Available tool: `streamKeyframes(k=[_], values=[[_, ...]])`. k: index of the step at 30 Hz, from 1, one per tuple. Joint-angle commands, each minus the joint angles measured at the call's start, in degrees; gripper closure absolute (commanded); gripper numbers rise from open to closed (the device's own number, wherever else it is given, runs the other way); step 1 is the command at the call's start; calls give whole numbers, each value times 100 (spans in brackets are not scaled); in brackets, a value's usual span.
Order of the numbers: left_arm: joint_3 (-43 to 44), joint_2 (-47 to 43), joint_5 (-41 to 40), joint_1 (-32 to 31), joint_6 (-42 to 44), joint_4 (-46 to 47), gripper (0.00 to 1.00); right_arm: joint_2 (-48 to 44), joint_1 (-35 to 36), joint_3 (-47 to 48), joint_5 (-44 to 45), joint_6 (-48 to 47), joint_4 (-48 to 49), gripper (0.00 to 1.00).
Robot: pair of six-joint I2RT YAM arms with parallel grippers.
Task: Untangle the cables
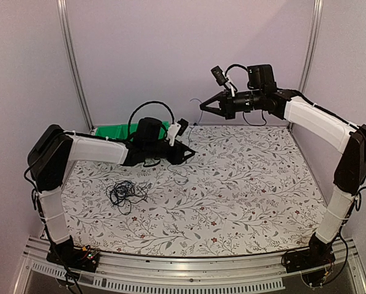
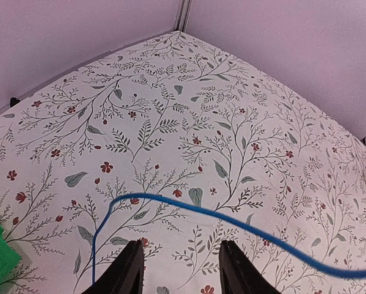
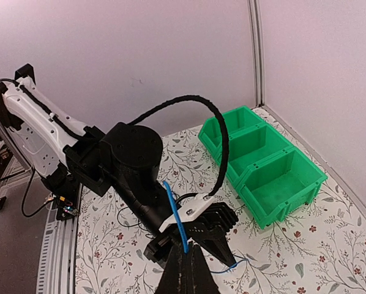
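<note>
One blue cable (image 2: 195, 211), clamped in my right hand (image 3: 186, 248), could slip past my left hand (image 2: 182, 245)'s parted fingers.

The surface (image 1: 244, 184) wears a matt floral-print covering. The green bin (image 3: 262, 165) at 10 o'clock is smooth, glossy plastic. The blue cable (image 2: 232, 220) looks smooth, the left tool (image 2: 182, 263) matt black.
</note>
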Motion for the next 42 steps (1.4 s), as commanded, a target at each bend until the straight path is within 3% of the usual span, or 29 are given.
streamKeyframes(k=[1,6,13,20,25,30,34,37,42], values=[[72,135,181,15,-365,821,60,-118,53,328,-83,220,153,100],[91,233,-208,24,-397,920,65,-111,57,513,-107,233,50,100],[69,193,-606,26,-193,876,59,-81,60,598,-180,158,-62,100],[259,245,-928,48,-99,682,63,-82,88,692,-198,98,-174,100],[341,258,-757,61,76,718,60,-105,120,717,-214,66,-205,100],[432,329,-525,103,110,702,87,-116,114,774,-152,37,-261,100],[211,-1,-649,166,235,568,100,-229,25,616,336,99,-99,100],[-38,-338,-696,386,240,386,100,-375,-226,274,637,272,97,100],[-142,-864,83,1030,171,-174,100,-476,-632,-555,1502,376,212,100]])
